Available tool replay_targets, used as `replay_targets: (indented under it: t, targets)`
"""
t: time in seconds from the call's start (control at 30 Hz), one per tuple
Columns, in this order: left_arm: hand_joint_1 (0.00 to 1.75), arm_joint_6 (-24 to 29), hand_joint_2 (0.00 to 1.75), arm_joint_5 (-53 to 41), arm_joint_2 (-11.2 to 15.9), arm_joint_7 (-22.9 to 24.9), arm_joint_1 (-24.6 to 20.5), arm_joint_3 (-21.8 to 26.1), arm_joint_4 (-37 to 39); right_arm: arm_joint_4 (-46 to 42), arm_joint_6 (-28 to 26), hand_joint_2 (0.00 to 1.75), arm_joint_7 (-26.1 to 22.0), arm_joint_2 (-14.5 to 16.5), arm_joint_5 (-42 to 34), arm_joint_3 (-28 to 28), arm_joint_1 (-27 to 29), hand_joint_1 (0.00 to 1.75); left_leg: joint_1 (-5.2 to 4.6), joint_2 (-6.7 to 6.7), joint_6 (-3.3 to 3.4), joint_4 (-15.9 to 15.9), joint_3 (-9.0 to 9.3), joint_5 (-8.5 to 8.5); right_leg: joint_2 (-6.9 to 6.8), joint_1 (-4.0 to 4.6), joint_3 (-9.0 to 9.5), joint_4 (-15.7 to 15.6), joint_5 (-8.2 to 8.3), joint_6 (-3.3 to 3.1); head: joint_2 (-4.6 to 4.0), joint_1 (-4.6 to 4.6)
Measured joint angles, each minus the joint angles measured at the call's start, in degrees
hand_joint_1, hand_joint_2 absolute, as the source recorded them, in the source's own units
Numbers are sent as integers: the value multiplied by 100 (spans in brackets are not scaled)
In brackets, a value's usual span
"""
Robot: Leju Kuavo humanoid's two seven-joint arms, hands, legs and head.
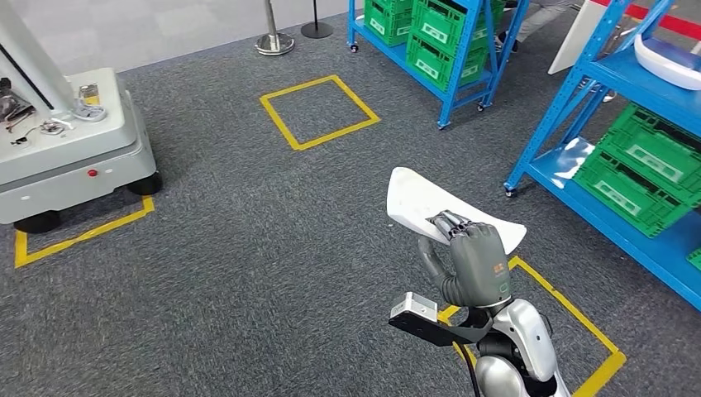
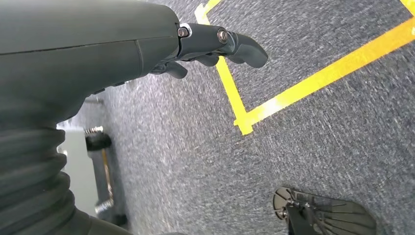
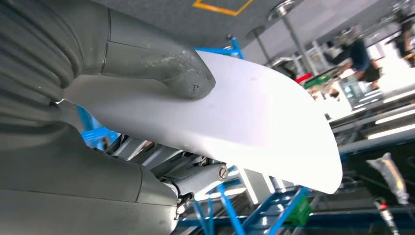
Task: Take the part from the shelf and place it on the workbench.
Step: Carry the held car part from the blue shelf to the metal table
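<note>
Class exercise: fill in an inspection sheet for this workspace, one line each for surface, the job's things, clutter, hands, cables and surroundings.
Surface: grey carpet floor with yellow tape squares; workbench nothing seen.
Job's things: white part off the shelf, held in the air.
Clutter: nothing seen on the floor.
Hands: right hand grips the white part; left hand holds nothing, fingers open.
Cables: a black cable at the right wrist, cables on the grey cart.
Surroundings: blue shelves with green crates, another white part on a shelf, a grey wheeled cart, stanchion bases.

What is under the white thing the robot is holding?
Under the white part held by the right hand lies grey carpet and a yellow tape square. The part and arm cover some of that square, so that piece cannot be seen.
</note>
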Motion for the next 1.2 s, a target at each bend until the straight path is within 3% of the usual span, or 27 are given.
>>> replay_targets:
  t: [0.03, 0.1, 0.13, 0.2, 0.23, 0.27, 0.33, 0.37, 0.4, 0.5, 0.57, 0.6, 0.63, 0.7, 0.77, 0.8, 0.83, 0.87, 0.93, 0.97, 1.03, 1.07, 1.13, 1.17, 1.2]
  targets:
    - [0, -1, 175, 21, 2, -20, 1, 0, -1, 10, 2, 175, -6, 4, 7, 1, -10, 175, 7, -66, -42, -2, -26, 12, 52, 6, 28, -88, 6, -16, 0, 1]
    - [0, 2, 175, 72, 7, -59, 28, 1, 1, 37, 7, 175, 1, 18, 32, 4, -52, 175, 17, -188, -132, -27, -80, 39, -63, 16, 30, -115, 25, -60, 0, 1]
    - [0, 4, 175, 93, 11, -77, 51, 1, 3, 49, 8, 175, 8, 32, 52, 8, -81, 175, 14, -140, -162, -10, -102, 28, -132, 9, 46, -144, 42, -95, 0, 2]
    - [0, 10, 175, 127, 16, -96, 80, 1, 10, 63, 2, 175, 13, 65, 83, 16, -110, 175, -6, 185, -204, 274, -240, -158, -292, -6, 84, -208, 69, -167, 0, -19]
    - [0, 12, 175, 134, 15, -98, 87, 1, 13, 68, -5, 175, 14, 75, 90, 18, -103, 175, -9, 402, -215, 573, -378, -331, -377, 6, 95, -220, 69, -193, 0, -29]
    - [0, 15, 175, 137, 12, -92, 89, 1, 16, 76, -12, 175, 12, 80, 90, 19, -83, 175, -4, 531, -233, 923, -545, -516, -468, 17, 99, -223, 63, -213, 0, -41]
    - [0, 23, 175, 136, 8, -69, 101, 1, 20, 95, -24, 175, 11, 83, 81, 19, -49, 175, 15, 617, -262, 1403, -757, -697, -653, 31, 97, -219, 50, -231, 0, -44]
    - [0, 26, 175, 136, 7, -56, 111, 1, 21, 103, -26, 175, 10, 83, 76, 19, -42, 175, 22, 641, -270, 1373, -721, -638, -740, 32, 96, -215, 43, -230, 0, -44]
    - [0, 27, 175, 137, 9, -45, 121, 1, 22, 108, -26, 175, 8, 83, 73, 19, -42, 175, 27, 683, -274, 1141, -576, -498, -820, 32, 98, -209, 34, -223, 0, -45]
    - [0, 26, 175, 137, 14, -33, 126, 1, 21, 109, -22, 175, -5, 84, 80, 19, -51, 175, 15, 1011, -218, 186, -21, -129, -1009, 63, 117, -167, -12, -151, 0, -39]
    - [0, 25, 175, 137, 12, -41, 128, 1, 21, 107, -22, 175, -10, 84, 87, 19, -57, 175, -9, 1074, -136, 12, 42, -98, -1125, 90, 137, -152, -32, -81, 0, -30]
    - [0, 25, 175, 137, 12, -50, 134, 1, 22, 107, -22, 175, -10, 83, 87, 19, -61, 175, -12, 993, -96, 4, 30, -82, -1188, 83, 153, -159, -36, -49, 0, -26]
    - [0, 25, 175, 138, 11, -60, 146, 1, 24, 107, -22, 175, -11, 81, 84, 19, -68, 175, -6, 925, -60, -11, 27, -67, -1186, 69, 167, -149, -57, -10, 0, -26]
    - [0, 21, 175, 137, 13, -90, 154, 3, 25, 108, -36, 175, -34, 66, 68, 19, -76, 175, 17, 791, 14, -45, 47, -27, -903, 33, 71, 134, -270, 59, 0, -13]
    - [0, 8, 175, 131, 20, -128, 143, 5, 24, 111, -57, 175, -52, 37, 46, 19, -56, 175, 24, 649, 59, -51, 32, 2, -534, 15, -277, 882, -658, 94, 0, 6]
    - [0, -4, 175, 122, 22, -142, 137, 6, 24, 113, -63, 175, -45, 27, 38, 19, -38, 175, 19, 566, 70, -46, 18, 9, -464, 16, -480, 1279, -806, 97, 0, 12]
    - [0, -19, 175, 111, 22, -153, 135, 6, 24, 114, -65, 175, -29, 20, 34, 19, -21, 175, 14, 479, 74, -39, 8, 13, -436, 18, -618, 1528, -853, 92, 0, 13]
    - [0, -34, 175, 102, 22, -159, 136, 6, 25, 115, -66, 175, -10, 17, 34, 19, -11, 175, 11, 389, 73, -30, 2, 16, -422, 21, -653, 1558, -781, 80, 0, 13]
    - [0, -54, 175, 84, 21, -168, 136, 6, 25, 115, -66, 175, 22, 16, 42, 19, -8, 175, 12, 214, 61, -10, 1, 22, -311, 16, -383, 936, -367, 42, 0, 13]
    - [0, -57, 175, 75, 20, -171, 129, 6, 25, 115, -69, 175, 33, 15, 48, 19, -7, 175, 9, 135, 46, 6, -9, 24, -164, 11, -193, 502, -182, 21, 0, 12]
    - [0, -62, 175, 59, 20, -173, 111, 6, 24, 102, -88, 175, 60, 15, 57, 20, 3, 175, 7, -10, -13, 24, -49, 38, 33, 8, 28, -27, -3, -1, 0, 11]
    - [0, -65, 175, 56, 21, -173, 112, 6, 24, 91, -100, 175, 75, 15, 62, 21, 7, 175, 10, -73, -53, 19, -73, 52, 45, 17, 43, -91, -2, -13, 0, 10]
    - [0, -73, 175, 55, 25, -173, 141, 4, 29, 73, -114, 175, 104, 19, 77, 21, 6, 175, 26, -172, -135, -15, -119, 85, -88, 24, 48, -120, 34, -68, 0, 9]
    - [0, -76, 175, 56, 27, -173, 158, 4, 33, 70, -113, 175, 115, 22, 86, 21, 3, 175, 24, -98, -161, 17, -148, 56, -159, 19, 61, -152, 57, -109, 0, 8]
    - [0, -78, 175, 61, 28, -173, 168, 3, 37, 69, -115, 175, 123, 26, 95, 20, 2, 175, 15, 57, -182, 155, -221, -47, -237, 12, 74, -185, 76, -151, 0, -2]
